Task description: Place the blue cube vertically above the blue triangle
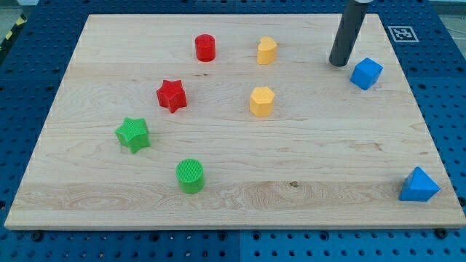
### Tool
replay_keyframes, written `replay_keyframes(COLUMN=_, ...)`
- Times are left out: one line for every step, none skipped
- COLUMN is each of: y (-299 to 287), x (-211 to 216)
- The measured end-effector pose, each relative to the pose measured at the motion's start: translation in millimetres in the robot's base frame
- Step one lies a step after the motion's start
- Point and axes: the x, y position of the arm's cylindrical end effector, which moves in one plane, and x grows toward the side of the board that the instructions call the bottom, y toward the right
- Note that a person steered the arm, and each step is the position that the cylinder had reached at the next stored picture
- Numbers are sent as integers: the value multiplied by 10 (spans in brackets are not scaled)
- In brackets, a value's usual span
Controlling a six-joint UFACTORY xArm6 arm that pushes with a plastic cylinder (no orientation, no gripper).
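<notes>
The dark rod's tip (338, 63) sits just left of the small blue plastic cube (366, 73) near the wooden board's (306, 167) top right — close, maybe touching, can't tell. The blue plastic triangle (419, 185) is way down at the bottom right corner — well apart from the cube, further right.
</notes>
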Motion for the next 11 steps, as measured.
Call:
replay_keyframes(y=188, x=17)
replay_keyframes(y=300, x=271)
replay_keyframes(y=301, x=456)
replay_keyframes(y=320, x=435)
replay_keyframes(y=500, x=382)
replay_keyframes(y=500, x=382)
replay_keyframes(y=500, x=383)
replay_keyframes(y=500, x=428)
replay_keyframes(y=580, x=575)
replay_keyframes(y=582, x=582)
replay_keyframes(y=628, x=609)
